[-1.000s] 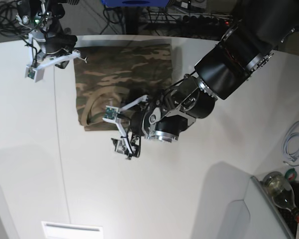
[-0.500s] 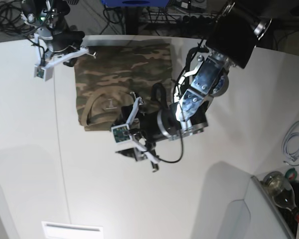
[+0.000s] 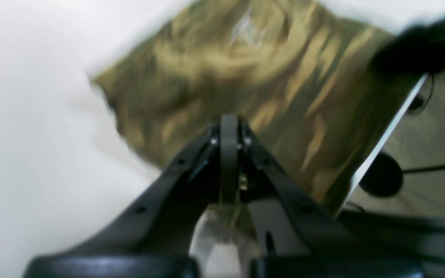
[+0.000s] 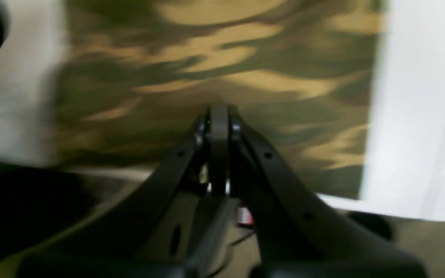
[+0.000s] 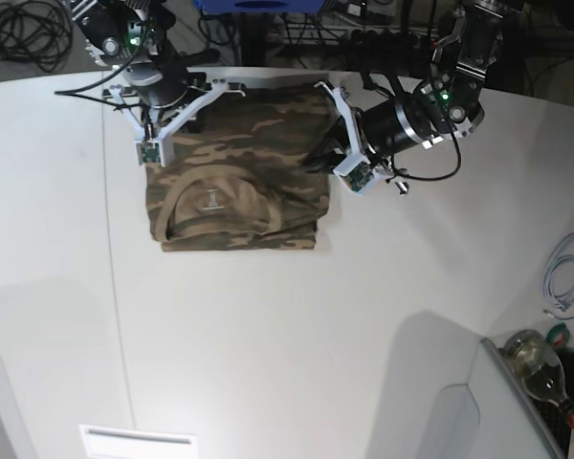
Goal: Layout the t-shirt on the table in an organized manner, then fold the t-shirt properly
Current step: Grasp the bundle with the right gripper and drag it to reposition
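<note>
Camouflage t-shirt [image 5: 237, 170] folded on white table [image 5: 268, 335], flanked by both grippers.

Right gripper [image 5: 145, 153] pressed together, empty, at shirt's far-left corner; cloth spread just below and rightward. Left gripper [image 5: 327, 153] likewise pinched together, empty, over right edge. Far hem near table's far rim; wide bare tabletop toward near side. Collar toward near edge; long axis running far to near.

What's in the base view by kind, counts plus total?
t-shirt: 1
table: 1
pincers: 2, left pincer and right pincer, both shut
bottle: 1
white cable: 1
Total: 6
</note>
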Robot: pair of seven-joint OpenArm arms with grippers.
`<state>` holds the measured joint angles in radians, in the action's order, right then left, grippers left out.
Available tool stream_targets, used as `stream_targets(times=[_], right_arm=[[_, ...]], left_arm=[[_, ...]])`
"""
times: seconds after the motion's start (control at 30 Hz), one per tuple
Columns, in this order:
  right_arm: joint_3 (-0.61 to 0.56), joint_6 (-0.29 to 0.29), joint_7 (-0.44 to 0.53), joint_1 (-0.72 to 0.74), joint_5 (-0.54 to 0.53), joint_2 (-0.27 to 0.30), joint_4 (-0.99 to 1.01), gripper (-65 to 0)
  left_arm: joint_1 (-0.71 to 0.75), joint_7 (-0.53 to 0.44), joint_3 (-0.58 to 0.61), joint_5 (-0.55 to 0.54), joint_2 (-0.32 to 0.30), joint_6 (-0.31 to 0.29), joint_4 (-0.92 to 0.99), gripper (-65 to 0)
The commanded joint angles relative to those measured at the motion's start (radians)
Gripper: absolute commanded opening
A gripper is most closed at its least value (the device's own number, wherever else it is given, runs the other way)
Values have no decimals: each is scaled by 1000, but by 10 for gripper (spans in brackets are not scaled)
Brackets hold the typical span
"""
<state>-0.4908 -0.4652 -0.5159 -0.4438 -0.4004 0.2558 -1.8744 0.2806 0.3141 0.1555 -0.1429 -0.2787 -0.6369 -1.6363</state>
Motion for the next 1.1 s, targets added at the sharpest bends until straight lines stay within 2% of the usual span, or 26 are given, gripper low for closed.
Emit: stream_targets(times=[0.0,0.1,0.23,0.3,0.37,0.43,0.5,0.57,0.6,0.7,0.77,0.83,0.93,1.07], right_arm=[[-13,1,20,-3,19,-14,-17,-642],[-29,1,20,-10,77,-23,-20,-642],[-3,1,10,78,128,-17,-32,-633],[44,3,-48,147,126,-17,-29,-629],[60,6,-134,237,126,-17,-26,-578],[59,59,-250,333,126,-17,-8,-465],[39,171,-353,408,126,-25,5,-360],[-42,293,-402,468,134,-23,6,-284],[-84,317,-409,495,134,-20,6,-257],[-220,342,-428,590,134,-23,65,-191],[-289,360,-421,649,130,-36,137,-173],[-337,389,-421,698,133,-75,230,-176],[-354,415,-382,735,134,-122,352,-176],[-351,434,-300,751,134,-138,450,-176]], left_arm=[[10,-68,-9,-25,-3,-8,-12,-650],[41,-157,-32,-25,-18,-8,-11,-650],[76,-177,-192,-33,-29,-8,63,-650],[90,-180,-287,-34,-27,-8,130,-650],[102,-200,-363,-34,-27,-11,173,-650],[125,-232,-435,-34,-27,-11,202,-650],[136,-249,-498,-34,-27,-11,225,-650],[142,-255,-555,-34,-26,-11,241,-650],[142,-254,-577,-34,-26,-11,245,-650],[167,-254,-650,-34,2,-11,236,-650],[180,-252,-675,-31,17,-11,222,-650],[199,-255,-679,-27,32,-11,206,-650],[231,-255,-681,-33,35,-11,192,-650],[251,-257,-681,-34,37,-10,187,-650]])
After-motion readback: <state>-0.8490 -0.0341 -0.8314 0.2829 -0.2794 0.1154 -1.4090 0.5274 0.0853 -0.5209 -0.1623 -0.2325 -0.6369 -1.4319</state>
